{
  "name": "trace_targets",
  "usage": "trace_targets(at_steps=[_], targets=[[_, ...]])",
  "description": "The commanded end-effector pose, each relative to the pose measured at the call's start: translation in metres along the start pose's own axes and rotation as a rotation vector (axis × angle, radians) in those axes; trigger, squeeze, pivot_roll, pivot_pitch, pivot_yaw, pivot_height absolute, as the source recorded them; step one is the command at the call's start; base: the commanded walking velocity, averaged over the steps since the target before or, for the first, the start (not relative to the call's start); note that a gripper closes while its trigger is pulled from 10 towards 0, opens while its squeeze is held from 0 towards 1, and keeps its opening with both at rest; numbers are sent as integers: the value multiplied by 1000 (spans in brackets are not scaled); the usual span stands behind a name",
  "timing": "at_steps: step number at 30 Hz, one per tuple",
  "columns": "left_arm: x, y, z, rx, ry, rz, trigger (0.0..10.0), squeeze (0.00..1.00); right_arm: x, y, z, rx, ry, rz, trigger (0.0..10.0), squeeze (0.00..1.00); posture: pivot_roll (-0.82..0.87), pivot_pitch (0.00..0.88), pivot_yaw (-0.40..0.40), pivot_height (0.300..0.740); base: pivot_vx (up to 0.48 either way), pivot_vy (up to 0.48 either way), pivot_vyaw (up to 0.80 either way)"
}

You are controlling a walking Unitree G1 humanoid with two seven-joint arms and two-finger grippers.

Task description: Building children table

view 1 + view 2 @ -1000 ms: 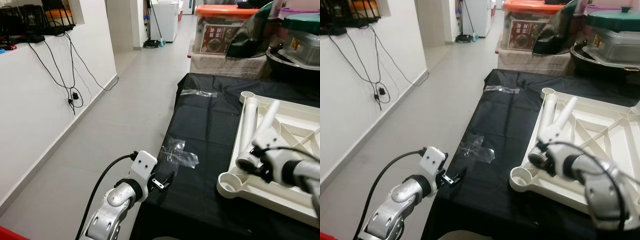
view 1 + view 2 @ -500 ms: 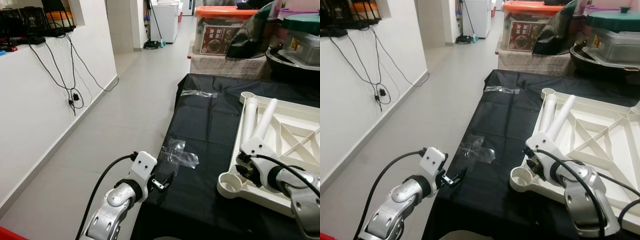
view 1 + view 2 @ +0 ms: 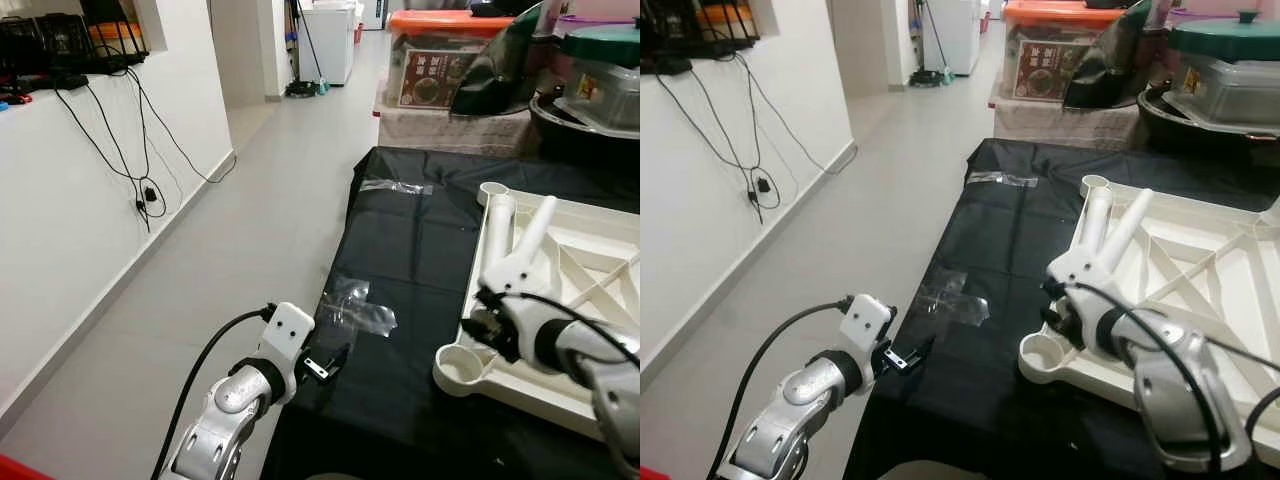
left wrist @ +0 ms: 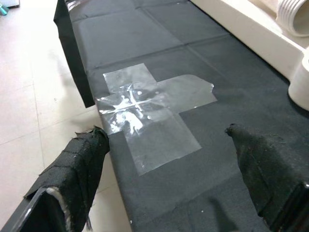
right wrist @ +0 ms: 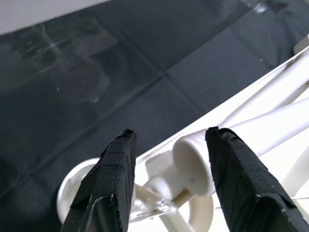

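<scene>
The tabletop (image 3: 1200, 270) lies upside down on the black cloth (image 3: 1010, 250) with two legs (image 3: 1110, 235) loose in it and the corner socket (image 3: 1043, 352) empty, so you're barely started: right gripper (image 5: 169, 159) hovers open over them, left gripper (image 4: 169, 159) open, empty beside the tabletop.

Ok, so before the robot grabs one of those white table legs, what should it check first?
1. Right gripper open: ok, its fingers are spread apart.
2. Right gripper lined up with a table leg: ok, the leg's open end sits between the fingers.
3. Nothing held yet: ok, the fingers do not touch the leg.
4. Upside-down white tabletop resting flat on the black cloth: ok.
5. Corner socket free for a leg: ok, it looks hollow.
6. Left gripper out of the way: ok, open at the cloth's edge beside the clear tape.
</scene>
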State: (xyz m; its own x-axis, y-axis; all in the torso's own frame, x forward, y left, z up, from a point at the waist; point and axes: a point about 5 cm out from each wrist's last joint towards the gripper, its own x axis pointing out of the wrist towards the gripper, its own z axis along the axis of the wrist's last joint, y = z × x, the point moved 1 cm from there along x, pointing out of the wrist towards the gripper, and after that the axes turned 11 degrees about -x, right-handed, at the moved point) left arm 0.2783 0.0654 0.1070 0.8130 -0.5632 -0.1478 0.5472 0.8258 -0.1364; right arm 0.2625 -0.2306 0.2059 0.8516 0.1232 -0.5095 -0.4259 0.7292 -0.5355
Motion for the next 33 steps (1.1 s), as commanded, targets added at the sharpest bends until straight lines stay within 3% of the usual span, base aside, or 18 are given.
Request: trace_targets(at_steps=[1, 5, 7, 14, 21, 22, 27, 28, 33], targets=[[-1, 3, -2, -1, 5, 2, 10000, 0, -3, -7, 2, -7, 1, -42, 10000, 0, 26, 0, -18, 740, 0, 0, 0], [-2, 3, -2, -2, 5, 2, 10000, 0, 5, -12, 6, -31, 12, -179, 10000, 0, 28, 0, -23, 740, 0, 0, 0], [-2, 3, -2, -2, 5, 2, 10000, 0, 5, -12, 6, -31, 12, -179, 10000, 0, 28, 0, -23, 740, 0, 0, 0], [-2, 2, -2, -3, 3, 1, 10000, 0, 21, 15, -8, -93, 93, -204, 10000, 0, 33, 0, -24, 740, 0, 0, 0], [-2, 1, -1, -5, 2, 1, 10000, 0, 24, 21, -14, -98, 116, -186, 10000, 0, 31, 0, -26, 740, 0, 0, 0], [-2, 1, -1, -6, 2, 2, 10000, 0, 24, 21, -15, -105, 120, -196, 10000, 1000, 31, 0, -29, 740, 0, 0, 0], [-1, 1, -1, -8, 1, 2, 10000, 0, 25, 18, -13, -123, 120, -254, 10000, 1000, 30, 0, -28, 740, 0, 0, 0], [-1, 1, -1, -8, 1, 2, 10000, 0, 25, 18, -12, -124, 119, -282, 10000, 0, 31, 0, -30, 740, 0, 0, 0], [-1, 2, -1, -11, 1, 4, 10000, 0, 28, 22, -11, -150, 122, -321, 10000, 0, 30, 0, -27, 740, 0, 0, 0]])
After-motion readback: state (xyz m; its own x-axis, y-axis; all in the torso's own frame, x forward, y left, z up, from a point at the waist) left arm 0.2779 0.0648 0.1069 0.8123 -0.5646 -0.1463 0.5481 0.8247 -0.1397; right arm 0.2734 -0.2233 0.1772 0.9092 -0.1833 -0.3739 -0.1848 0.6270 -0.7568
